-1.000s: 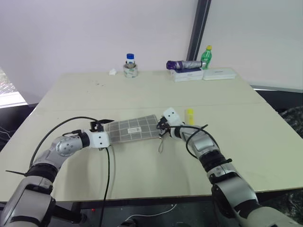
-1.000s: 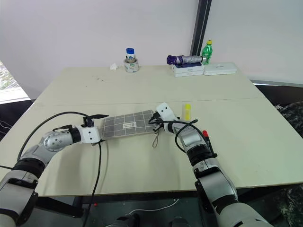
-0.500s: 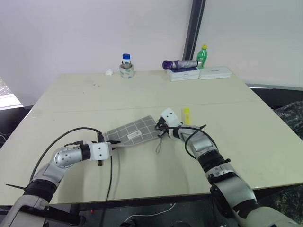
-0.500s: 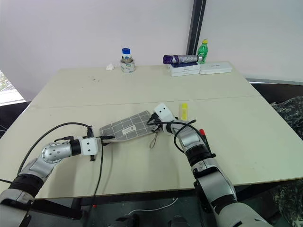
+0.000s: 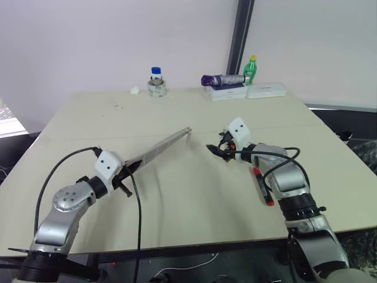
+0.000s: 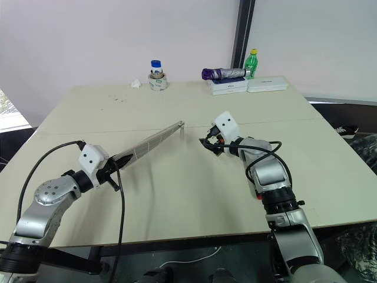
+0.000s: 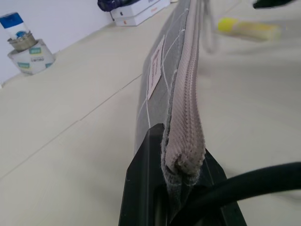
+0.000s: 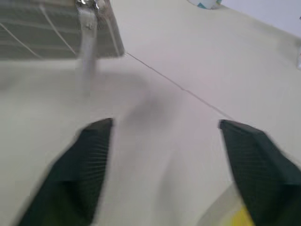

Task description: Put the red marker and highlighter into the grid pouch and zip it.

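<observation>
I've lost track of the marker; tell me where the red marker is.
The red marker lies on the table, on the robot's right, beside its right forearm and apart from the pouch.

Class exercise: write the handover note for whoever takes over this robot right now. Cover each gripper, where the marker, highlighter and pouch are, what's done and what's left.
Left gripper: shut on one end of the grid pouch, held off the table.
Right gripper: open, empty, beyond the pouch's far end.
Red marker: on the table beside the right forearm.
Highlighter: on the table.
Done: neither item is in the pouch.
Left: load both, zip.
</observation>
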